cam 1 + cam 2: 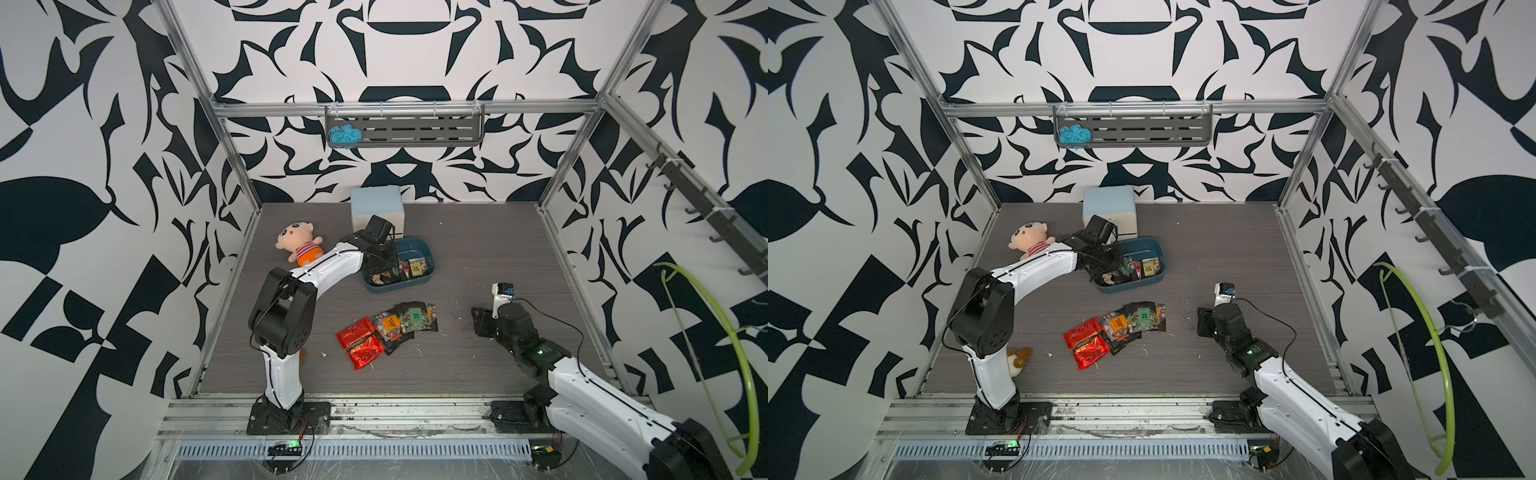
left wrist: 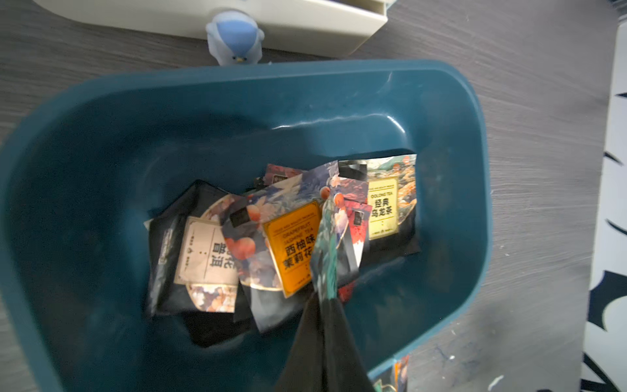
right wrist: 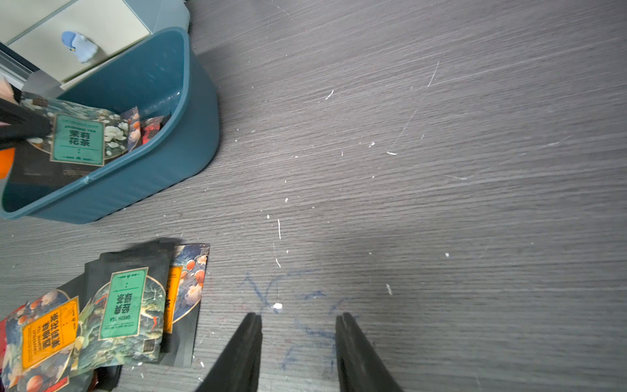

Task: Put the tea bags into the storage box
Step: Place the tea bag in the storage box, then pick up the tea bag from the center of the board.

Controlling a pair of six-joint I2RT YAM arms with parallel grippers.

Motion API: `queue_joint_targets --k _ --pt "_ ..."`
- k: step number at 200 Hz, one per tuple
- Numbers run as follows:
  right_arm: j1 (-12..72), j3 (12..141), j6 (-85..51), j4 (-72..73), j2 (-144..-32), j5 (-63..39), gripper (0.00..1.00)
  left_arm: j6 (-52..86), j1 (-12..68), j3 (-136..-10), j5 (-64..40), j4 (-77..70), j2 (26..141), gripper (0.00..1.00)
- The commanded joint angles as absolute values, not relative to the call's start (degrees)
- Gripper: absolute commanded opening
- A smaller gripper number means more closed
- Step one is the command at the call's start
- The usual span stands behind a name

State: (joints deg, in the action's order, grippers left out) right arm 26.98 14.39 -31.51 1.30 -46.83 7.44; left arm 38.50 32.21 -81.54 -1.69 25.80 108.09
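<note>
The teal storage box (image 1: pixel 428 253) (image 1: pixel 1158 249) (image 2: pixel 237 112) (image 3: pixel 152 183) sits mid-table with several tea bags (image 1: pixel 409 268) (image 2: pixel 291 244) lying in it. My left gripper (image 1: pixel 379 261) (image 1: pixel 1109 262) (image 2: pixel 324 298) hangs over the box, shut on the corner of a green-labelled tea bag (image 2: pixel 325 258) (image 3: pixel 78 139) that dangles edge-on above the others. More tea bags (image 1: pixel 386 328) (image 1: pixel 1117 328) (image 3: pixel 122 305), red foil and dark patterned, lie in a pile on the table in front of the box. My right gripper (image 1: pixel 482 320) (image 3: pixel 298 319) is open and empty, low over bare table to the right of the pile.
A pale blue-and-white drawer cabinet (image 1: pixel 376 208) with a small blue knob (image 2: pixel 235 37) stands right behind the box. A plush doll (image 1: pixel 299 245) lies to the left of it. A small plush toy (image 1: pixel 1019 359) sits by the left arm's base.
</note>
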Motion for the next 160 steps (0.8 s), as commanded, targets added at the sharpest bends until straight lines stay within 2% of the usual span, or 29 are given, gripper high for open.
queue_joint_targets --k 1,60,87,160 --pt "27.0 15.7 -31.0 3.5 -47.0 7.1 0.4 37.0 31.9 -82.8 -0.7 27.4 108.1 0.18" --pt "27.0 15.8 -30.7 3.5 -47.2 6.8 0.4 35.3 31.9 -80.6 5.1 30.8 99.5 0.48" --pt "27.0 15.7 -30.4 3.5 -46.9 6.4 0.39 35.1 31.9 -78.3 7.1 32.6 93.9 0.56" --pt "27.1 15.9 -28.6 9.7 -51.4 -5.3 0.39 40.8 35.4 -62.1 -3.8 26.8 78.6 0.57"
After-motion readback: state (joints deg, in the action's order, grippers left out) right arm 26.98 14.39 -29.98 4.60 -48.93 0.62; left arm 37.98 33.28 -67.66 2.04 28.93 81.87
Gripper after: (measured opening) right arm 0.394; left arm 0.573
